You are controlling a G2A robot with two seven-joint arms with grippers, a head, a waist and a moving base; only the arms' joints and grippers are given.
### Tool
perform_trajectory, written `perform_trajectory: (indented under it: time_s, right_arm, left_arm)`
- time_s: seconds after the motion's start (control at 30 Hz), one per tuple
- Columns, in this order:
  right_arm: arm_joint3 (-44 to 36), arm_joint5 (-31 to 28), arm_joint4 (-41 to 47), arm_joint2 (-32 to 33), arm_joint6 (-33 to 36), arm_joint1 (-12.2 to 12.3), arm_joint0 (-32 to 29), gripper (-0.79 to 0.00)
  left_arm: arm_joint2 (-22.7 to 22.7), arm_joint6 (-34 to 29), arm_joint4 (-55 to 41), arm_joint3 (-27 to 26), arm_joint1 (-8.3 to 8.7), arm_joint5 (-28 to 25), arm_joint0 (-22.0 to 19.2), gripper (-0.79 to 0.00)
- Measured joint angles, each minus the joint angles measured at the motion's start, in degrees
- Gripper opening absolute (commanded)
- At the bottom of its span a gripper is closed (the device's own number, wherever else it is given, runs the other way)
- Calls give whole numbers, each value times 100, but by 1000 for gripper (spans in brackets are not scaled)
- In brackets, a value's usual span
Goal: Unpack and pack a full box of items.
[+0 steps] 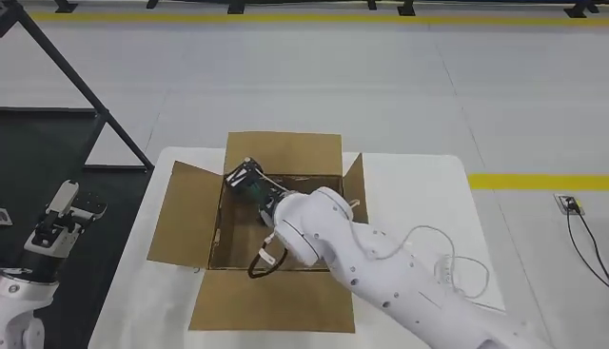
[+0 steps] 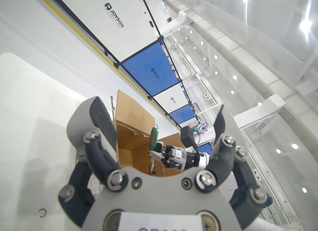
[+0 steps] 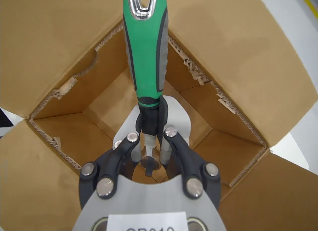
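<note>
Right claw (image 3: 151, 120) is clamped on the black neck of the tool (image 3: 146, 43), its fingers (image 3: 164, 113) pressed to either side just below the green and grey handle. The handle's chromed end points toward a corner of the box (image 3: 223, 43) where two flaps meet. From above, this claw sits over the far left corner of the box opening; I cannot tell whether the tool's lower end dips below the rim. Beneath the tool the brown floor of the box shows, and the flap folds have torn, ragged edges. The box stands on the white table (image 1: 419, 187), near its left side, with its flaps (image 1: 284, 149) folded outward. Left claw (image 1: 63, 218) hangs well apart from the box, off the table's left edge over the dark floor (image 1: 38, 159), its pads (image 2: 101, 117) spread wide and touching nothing. Count: two claws, one tool, one box, four open flaps.
</note>
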Motion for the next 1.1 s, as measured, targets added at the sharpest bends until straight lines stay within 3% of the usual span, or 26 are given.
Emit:
perform_trajectory:
  time_s: [0.47,0.8,1.1]
  right_arm:
    - [3493,-849,1283,-685,576,-1116,1059,-785]
    - [4962,-889,1422,-968,600,-1818,1300,-785]
    - [5673,-1020,1413,-1053,417,-2253,1302,-785]
  left_arm:
    - [0,0,0,0,0,0,0,0]
    - [0,0,0,0,0,0,0,0]
    - [0,0,0,0,0,0,0,0]
